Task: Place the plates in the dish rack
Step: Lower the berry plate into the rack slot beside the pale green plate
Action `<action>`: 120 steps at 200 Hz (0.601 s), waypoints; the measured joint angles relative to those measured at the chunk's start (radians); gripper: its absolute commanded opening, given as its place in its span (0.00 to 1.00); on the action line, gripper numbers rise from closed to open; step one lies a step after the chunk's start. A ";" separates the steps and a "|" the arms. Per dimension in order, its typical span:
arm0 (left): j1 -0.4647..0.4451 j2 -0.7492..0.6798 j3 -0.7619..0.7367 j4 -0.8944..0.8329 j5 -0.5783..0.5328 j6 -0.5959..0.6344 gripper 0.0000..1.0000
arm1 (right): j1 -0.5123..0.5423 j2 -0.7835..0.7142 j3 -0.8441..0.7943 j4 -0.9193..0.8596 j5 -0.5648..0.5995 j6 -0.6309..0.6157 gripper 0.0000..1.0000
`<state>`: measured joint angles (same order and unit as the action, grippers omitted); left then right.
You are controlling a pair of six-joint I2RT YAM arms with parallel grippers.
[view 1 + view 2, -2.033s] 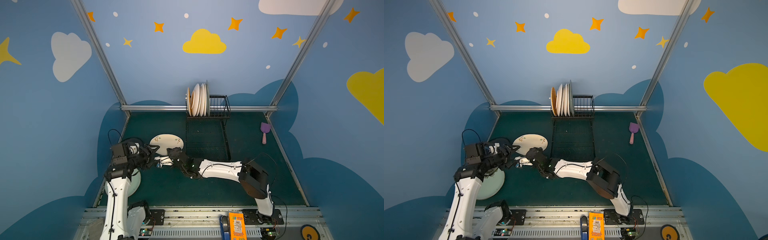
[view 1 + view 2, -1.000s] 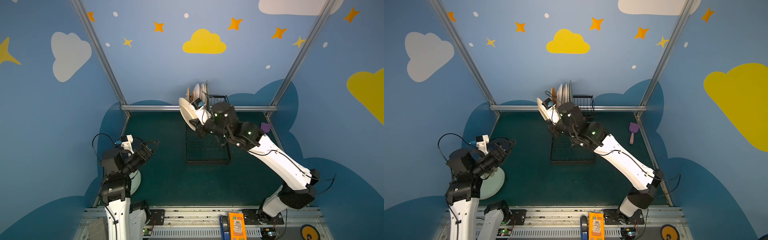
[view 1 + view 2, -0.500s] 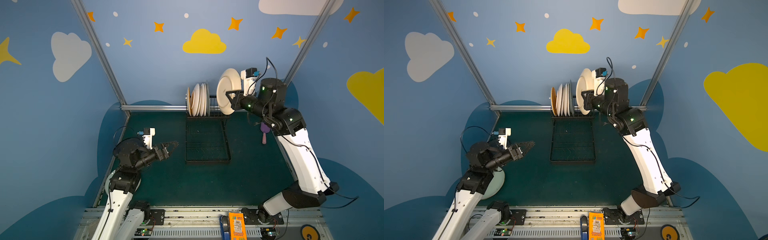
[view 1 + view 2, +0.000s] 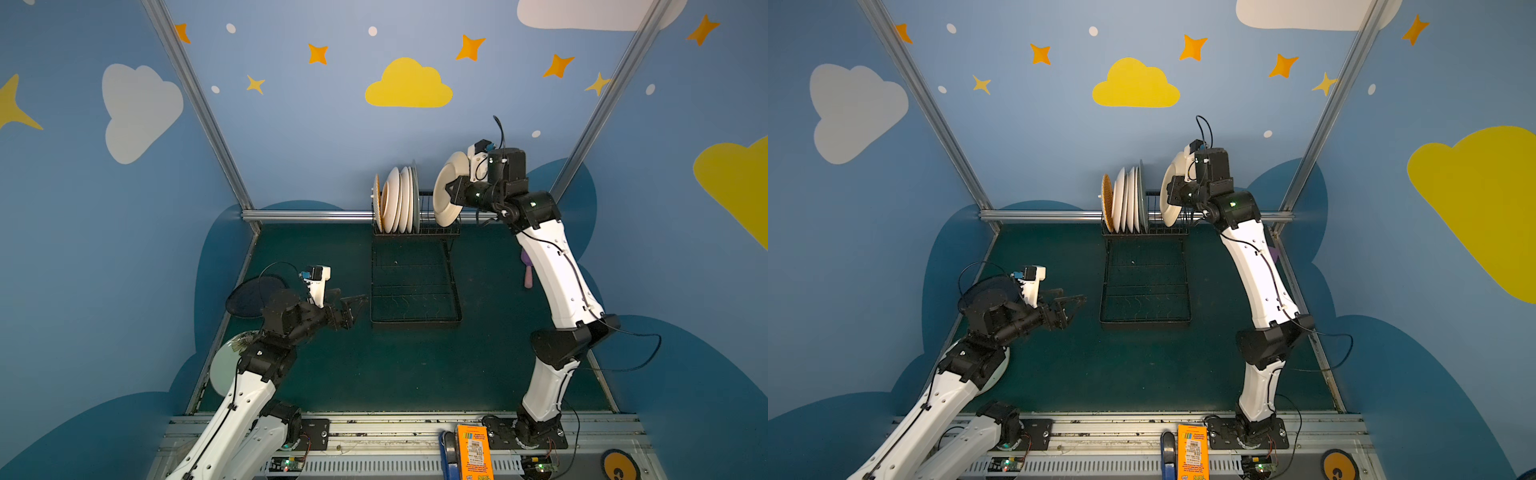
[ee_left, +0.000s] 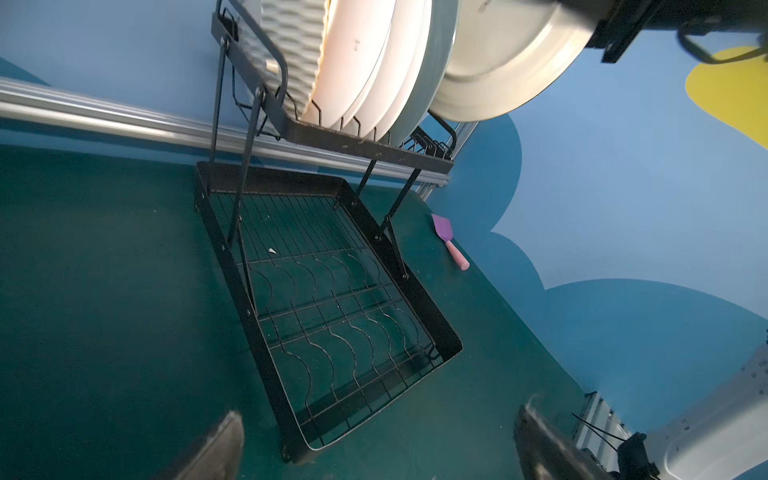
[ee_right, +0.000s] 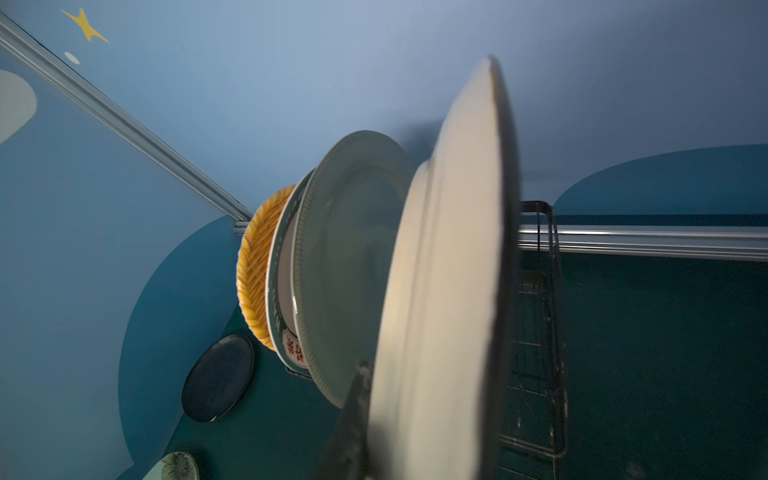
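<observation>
The right gripper (image 4: 452,193) is clamped narrowly on the rim of a cream plate (image 4: 444,216), holding it on edge over the empty right-hand slots of the dish rack (image 4: 415,291). Whether its lower rim touches the wires cannot be told. Five plates (image 4: 397,199) stand in the left slots of the rack's raised basket, with the grey-green plate (image 6: 353,257) just beside the held one. The left gripper (image 4: 349,311) hangs left of the rack's flat tray, jaws wide and holding nothing. Further left of the rack, a navy plate (image 4: 245,297) and a mint plate (image 4: 222,365) lie flat. A purple spatula (image 5: 449,239) lies right of the rack.
</observation>
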<state>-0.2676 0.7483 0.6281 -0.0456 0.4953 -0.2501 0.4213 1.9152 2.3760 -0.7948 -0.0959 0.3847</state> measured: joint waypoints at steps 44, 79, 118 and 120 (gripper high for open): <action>0.042 0.023 0.000 0.027 0.013 0.003 1.00 | -0.001 0.083 0.063 -0.014 -0.009 0.002 0.00; 0.073 0.043 0.000 0.038 0.034 -0.018 1.00 | -0.001 0.125 0.124 -0.014 -0.027 0.008 0.00; 0.074 0.037 0.000 0.055 0.050 -0.031 1.00 | 0.005 0.141 0.132 -0.011 -0.037 0.019 0.00; 0.074 0.037 0.000 0.055 0.050 -0.032 1.00 | 0.005 0.143 0.133 -0.011 -0.037 0.019 0.00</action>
<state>-0.1936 0.7853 0.6281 0.0093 0.5457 -0.2817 0.4259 2.0579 2.5092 -0.8055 -0.1329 0.4038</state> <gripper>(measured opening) 0.996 0.155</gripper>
